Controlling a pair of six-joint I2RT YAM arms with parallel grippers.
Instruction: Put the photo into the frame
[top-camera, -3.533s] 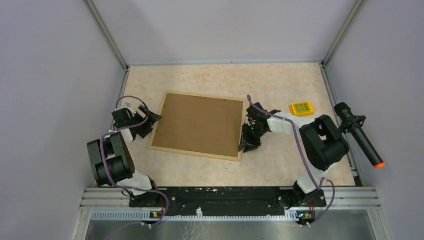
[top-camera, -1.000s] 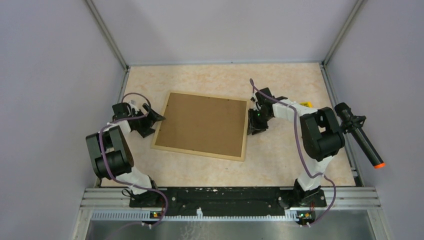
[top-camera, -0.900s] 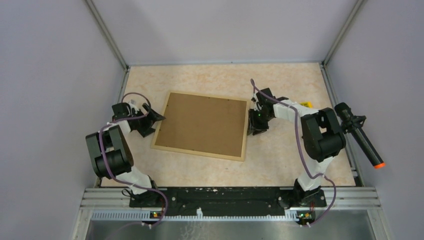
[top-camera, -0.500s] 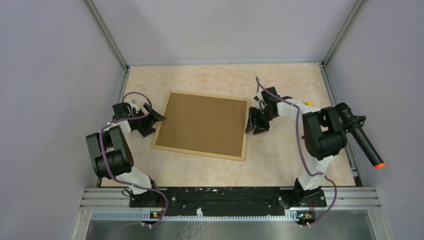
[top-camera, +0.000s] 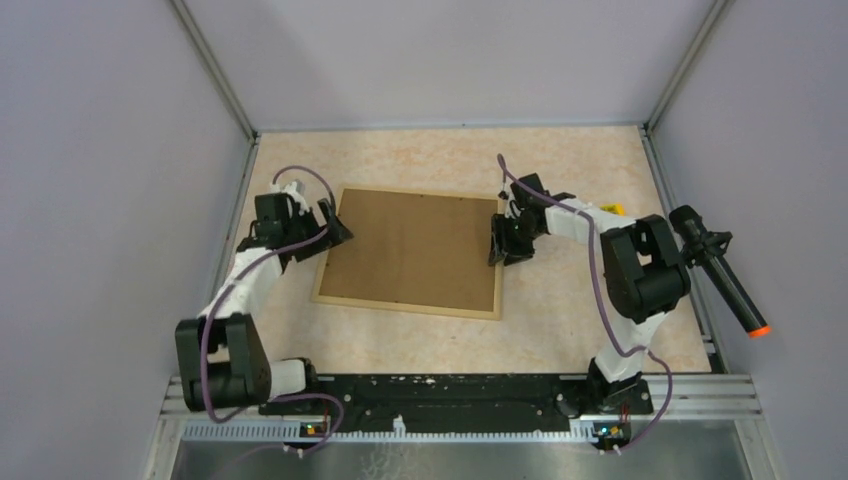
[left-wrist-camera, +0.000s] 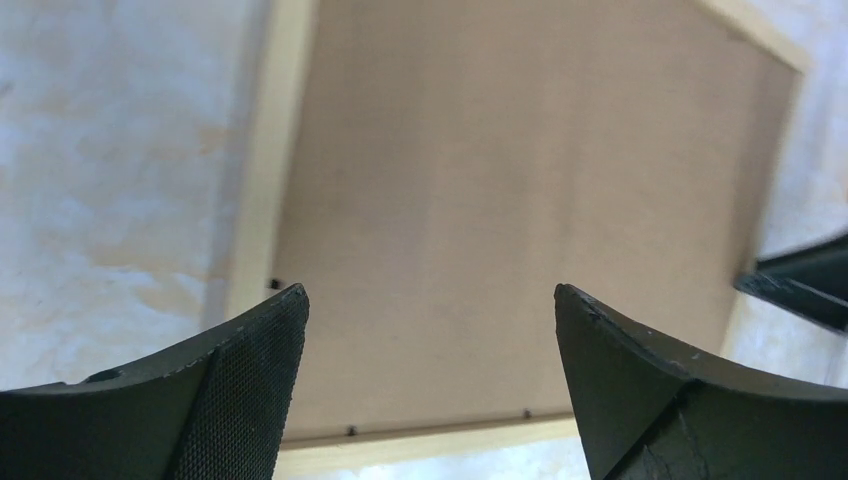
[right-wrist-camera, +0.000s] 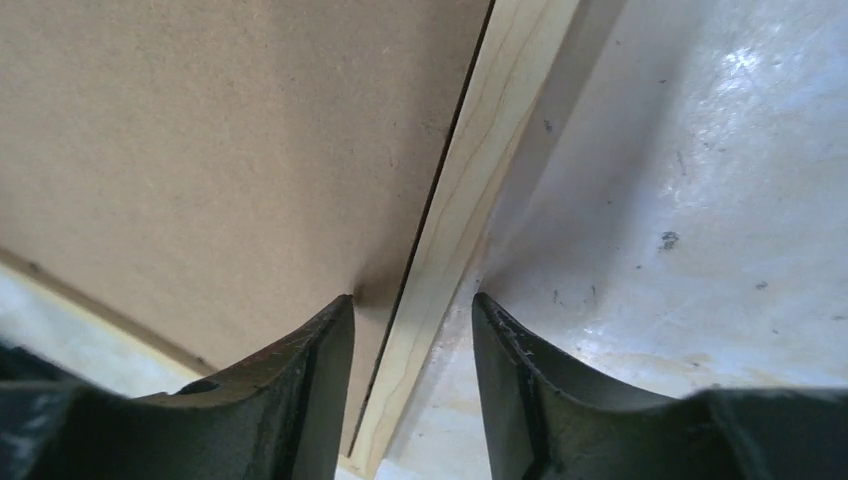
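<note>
Low in view, the left gripper, with two black curved fingers spread wide and nothing between them. Beyond the fingertips, flat on the pale marbled beige table surface, the large rectangular frame of light natural wood, face down with the brown board back uppermost. Along the board's edges, by the rails, small dark tabs. Bare surface left of the frame and past its top right corner. At the right border, just beyond the frame's rail, a black angular piece, partly cut off.
</note>
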